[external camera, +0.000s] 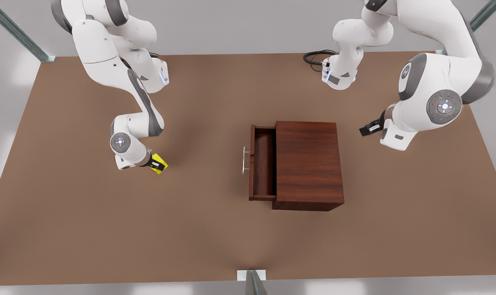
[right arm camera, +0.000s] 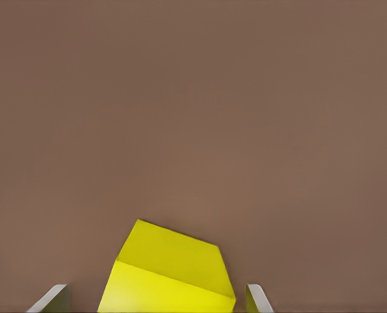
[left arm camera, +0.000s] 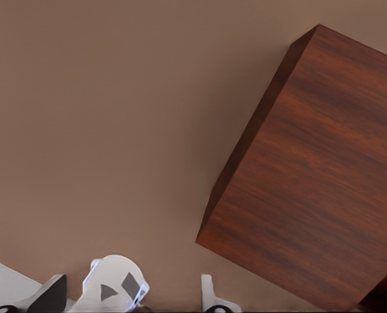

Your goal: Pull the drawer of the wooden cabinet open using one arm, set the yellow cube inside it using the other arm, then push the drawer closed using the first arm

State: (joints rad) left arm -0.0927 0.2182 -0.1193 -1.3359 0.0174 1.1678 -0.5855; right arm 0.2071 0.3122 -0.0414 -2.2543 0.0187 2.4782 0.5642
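Right gripper (external camera: pixel 159 164), on the front view's left, has the yellow cube (external camera: pixel 158 163) between its open fingers, not yet gripped, tilted, over the brown table (external camera: pixel 88 229); rightward, the drawer (external camera: pixel 263 164) stands pulled out of the wooden cabinet (external camera: pixel 307 164), handle (external camera: pixel 244 160) facing the cube, long axis across the cabinet's front; left gripper (external camera: pixel 369 129) waits beyond the cabinet, well apart, finger gap hard to judge.

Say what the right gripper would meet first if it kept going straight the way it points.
Most likely the table. The right gripper points down at the bare brown surface with the yellow cube between its open fingers, so the fingertips should touch first. How high they are is unclear.
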